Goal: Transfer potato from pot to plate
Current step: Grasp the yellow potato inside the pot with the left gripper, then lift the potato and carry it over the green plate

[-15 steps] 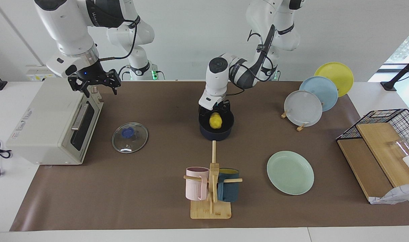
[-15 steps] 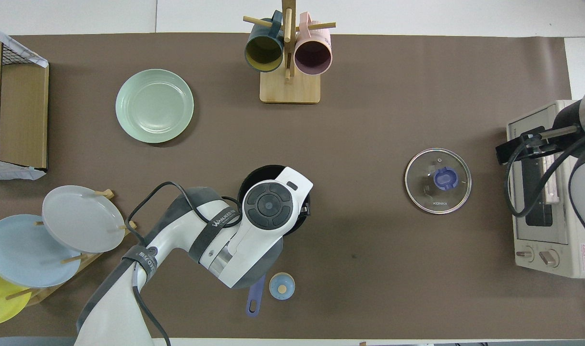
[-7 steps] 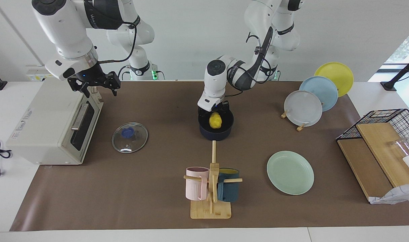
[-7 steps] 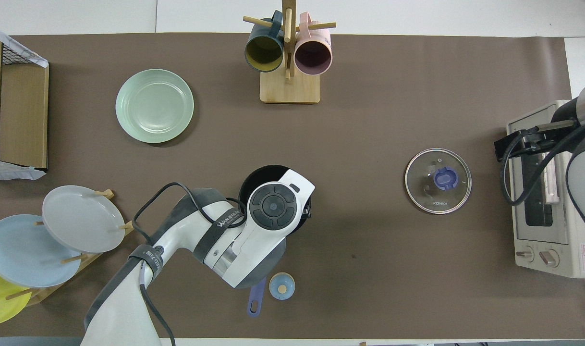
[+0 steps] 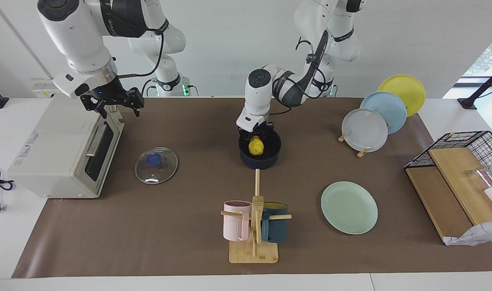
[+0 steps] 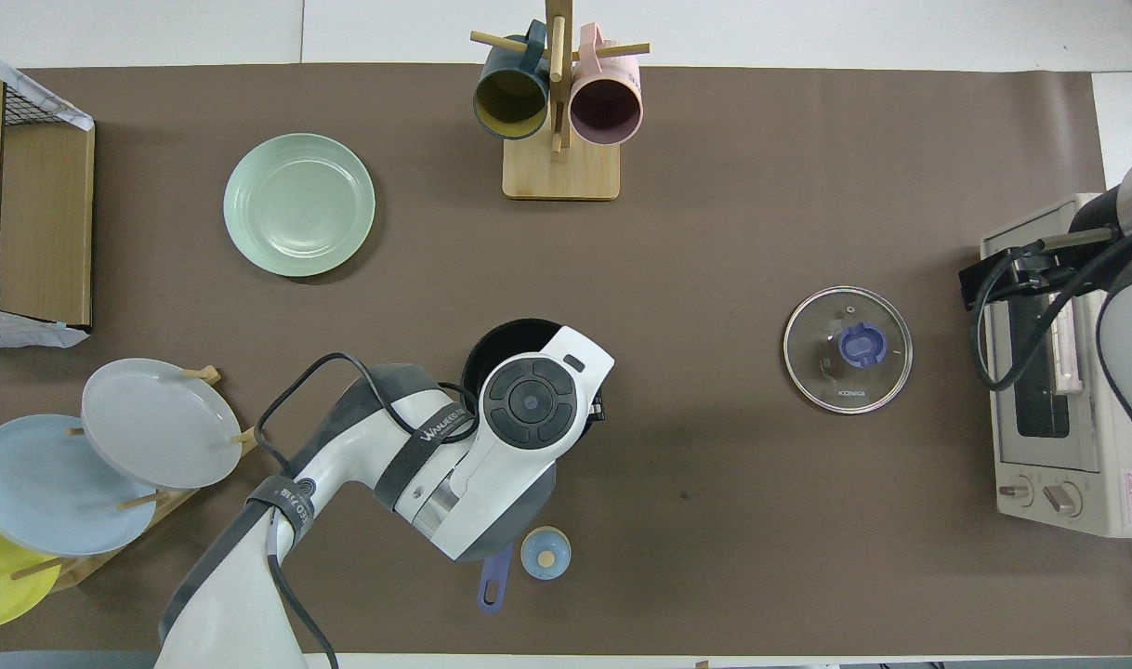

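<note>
The yellow potato (image 5: 255, 146) sits inside the dark navy pot (image 5: 270, 161) at the middle of the table. My left gripper (image 5: 256, 135) reaches down into the pot and is closing on the potato's top. In the overhead view the left arm's hand covers the potato and most of the pot (image 6: 501, 339); only its blue handle (image 6: 492, 585) sticks out toward the robots. The mint-green plate (image 5: 349, 207) lies empty, farther from the robots than the pot, toward the left arm's end. My right gripper (image 5: 112, 106) hangs open over the toaster oven and waits.
A glass lid (image 5: 156, 165) lies between the pot and the toaster oven (image 5: 64, 149). A wooden mug rack (image 5: 254, 222) stands farther out than the pot. A rack of grey, blue and yellow plates (image 5: 365, 129) and a wire basket (image 5: 468, 149) stand at the left arm's end. A small blue knob (image 6: 545, 553) lies by the pot handle.
My left hand has shifted slightly toward the right arm's end over the pot, and the potato has moved with it. The right gripper has drifted slightly over the toaster oven.
</note>
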